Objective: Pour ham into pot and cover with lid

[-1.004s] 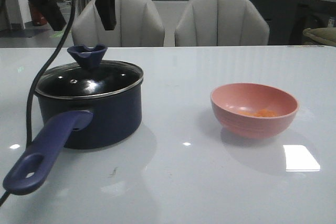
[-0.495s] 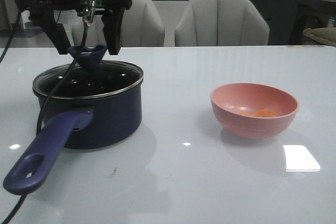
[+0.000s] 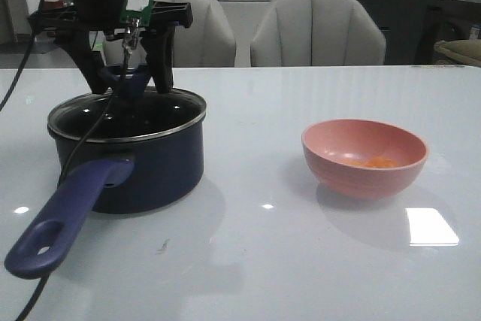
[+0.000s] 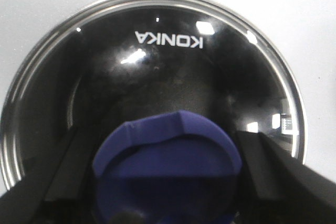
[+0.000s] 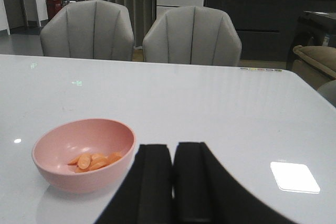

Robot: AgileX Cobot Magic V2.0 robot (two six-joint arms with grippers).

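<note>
With the lid [image 3: 128, 114] seated on the pot [image 3: 128, 163], the left hand [image 3: 128, 73] straddles its blue knob [image 4: 167, 169] with fingers spread wide, apparently to lift it clear, because the ham [image 5: 94, 161] sits in the pink bowl [image 3: 364, 157] right of the pot, where the right hand [image 5: 173, 182] waits pressed together.

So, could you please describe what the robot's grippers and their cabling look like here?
The left gripper is black, with two broad, tapering jaws hanging from a wide black crossbar, a green and white part above it, and black cables trailing down. The right gripper shows only two flat, matte black jaws with rounded tips.
</note>
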